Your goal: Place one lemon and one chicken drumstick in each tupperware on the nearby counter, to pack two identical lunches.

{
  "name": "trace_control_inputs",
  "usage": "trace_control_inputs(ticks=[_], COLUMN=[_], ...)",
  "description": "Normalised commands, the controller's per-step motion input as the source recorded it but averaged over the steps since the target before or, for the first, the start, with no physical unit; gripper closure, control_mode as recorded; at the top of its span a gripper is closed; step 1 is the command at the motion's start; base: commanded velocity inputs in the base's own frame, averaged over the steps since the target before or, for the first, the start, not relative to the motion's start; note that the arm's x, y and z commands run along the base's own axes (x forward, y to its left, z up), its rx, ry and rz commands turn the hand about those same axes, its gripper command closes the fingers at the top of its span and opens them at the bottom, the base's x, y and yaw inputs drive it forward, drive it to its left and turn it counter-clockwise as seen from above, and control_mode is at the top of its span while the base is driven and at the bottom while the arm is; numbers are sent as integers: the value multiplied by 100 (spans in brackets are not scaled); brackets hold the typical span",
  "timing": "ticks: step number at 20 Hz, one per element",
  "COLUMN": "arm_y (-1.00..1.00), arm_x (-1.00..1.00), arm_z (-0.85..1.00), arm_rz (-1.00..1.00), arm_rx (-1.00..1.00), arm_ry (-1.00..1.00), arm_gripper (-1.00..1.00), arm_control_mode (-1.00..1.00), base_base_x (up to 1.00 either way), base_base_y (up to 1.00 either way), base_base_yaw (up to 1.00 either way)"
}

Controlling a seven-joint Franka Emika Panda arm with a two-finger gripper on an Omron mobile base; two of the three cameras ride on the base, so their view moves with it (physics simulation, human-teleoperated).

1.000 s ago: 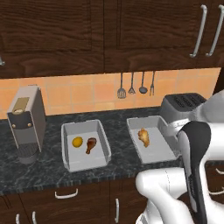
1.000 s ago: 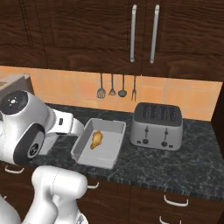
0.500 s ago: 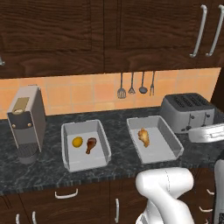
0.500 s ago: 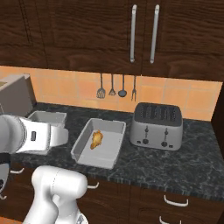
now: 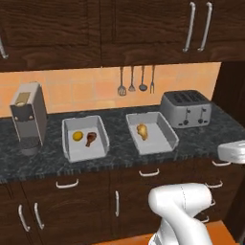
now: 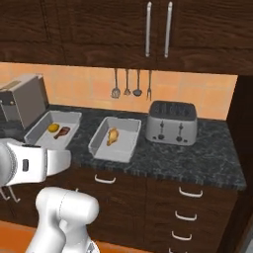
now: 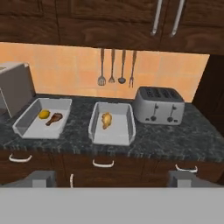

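Resting on desk [image 5: 119, 153]: 2 grey tupperware trays, side by side, apart.
Left tupperware [image 5: 72, 148]: holds 1 lemon [image 5: 76, 136] at 9 o'clock of 1 brown drumstick [image 5: 90, 139], just beside it.
Right tupperware [image 5: 162, 143]: holds 1 golden drumstick [image 5: 142, 131], toward its 11 o'clock corner.
Toaster [image 5: 185, 108]: at 3 o'clock of right tupperware.
Coffee machine [image 5: 27, 117]: at 9 o'clock of left tupperware.
End effector [image 7: 112, 178]: spread wide, holding nothing, well back from desk.
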Motion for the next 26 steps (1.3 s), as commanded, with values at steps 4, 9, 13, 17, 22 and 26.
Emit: trace_control_inputs(ticks=[4, 9, 13, 17, 22, 26], arm_y=[0, 0, 0, 0, 0, 0], arm_x=[0, 0, 0, 0, 0, 0], arm_z=[0, 0, 0, 0, 0, 0], arm_rz=[0, 0, 0, 0, 0, 0], arm_rx=[0, 0, 0, 0, 0, 0], arm_ry=[0, 0, 0, 0, 0, 0], arm_gripper=[-100, -100, -100, -100, -100, -100], arm_control_mode=[100, 100, 100, 100, 100, 100], base_base_x=[-100, -87, -28, -2, 22, 28], base_base_y=[-93, -100, -100, -100, -100, -88], base_base_yaw=[-9, -4, 0, 4, 9, -1])
